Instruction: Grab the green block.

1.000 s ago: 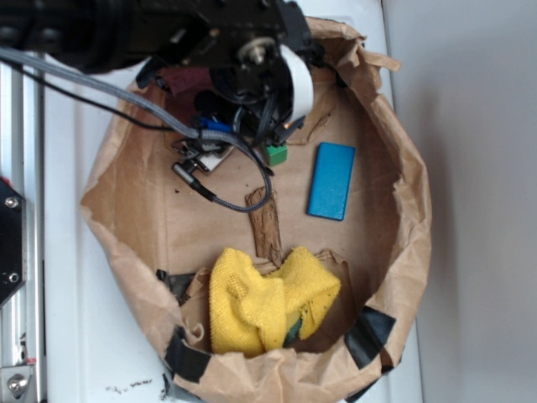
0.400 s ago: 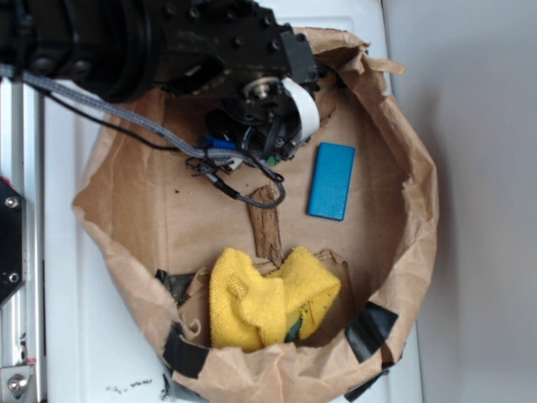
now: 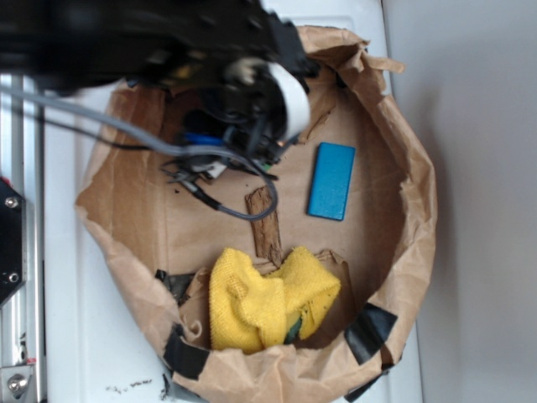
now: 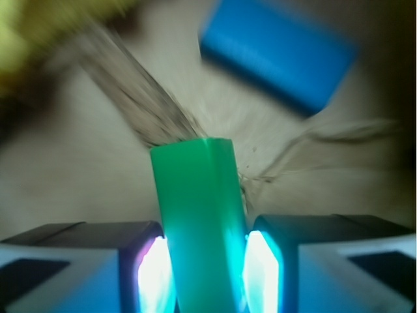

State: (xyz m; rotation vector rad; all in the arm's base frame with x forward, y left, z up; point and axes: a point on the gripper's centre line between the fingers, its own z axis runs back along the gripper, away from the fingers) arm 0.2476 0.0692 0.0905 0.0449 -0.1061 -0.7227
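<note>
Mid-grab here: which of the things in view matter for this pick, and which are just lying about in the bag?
Part of the job:
- green block, clamped between the two pads
- tool, shut on it

Lying about:
- blue block, flat on the paper
- brown bark-like strip
- yellow cloth, bunched at the near side
- paper bag holding everything

1. The arm [image 3: 168, 42] is blurring and hiding the green block in the exterior view.
2. The wrist view's lower edge is cutting off the green block [image 4: 202, 222].
3. The blue block [image 4: 277, 52] is smearing.
</note>
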